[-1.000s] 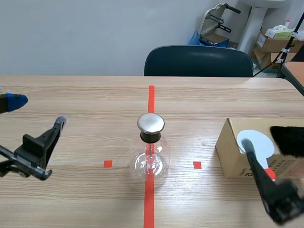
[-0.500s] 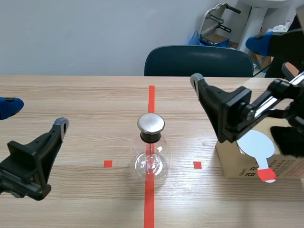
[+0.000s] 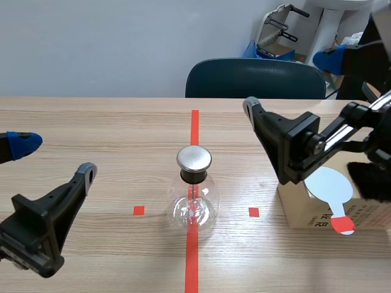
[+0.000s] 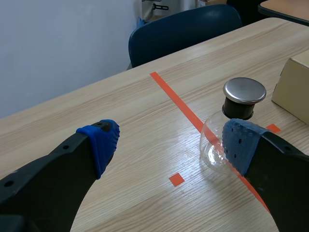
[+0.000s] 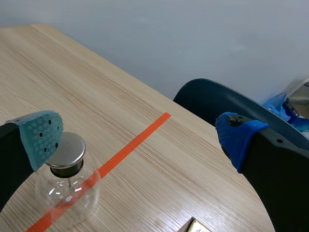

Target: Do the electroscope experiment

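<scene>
Scene view has the glass flask (image 3: 194, 195) with its metal cap standing on the red centre line in the middle of the frame, on the tabletop (image 3: 122, 122), where it stood a second ago. At the lower left sits the left arm (image 3: 36, 223), its jaws partly open around nothing; over the last half second it has edged slightly toward the frame's centre. A second ago the right arm (image 3: 293, 143) lay low at the lower right over the cardboard box (image 3: 302, 207). It is now raised at the middle right, jaws wide apart, barely shifted from half a second ago. A white paddle (image 3: 330, 183) with a red handle lies on the box, now uncovered. Both wrist views show the flask ahead of the parted jaws, touched by neither.
</scene>
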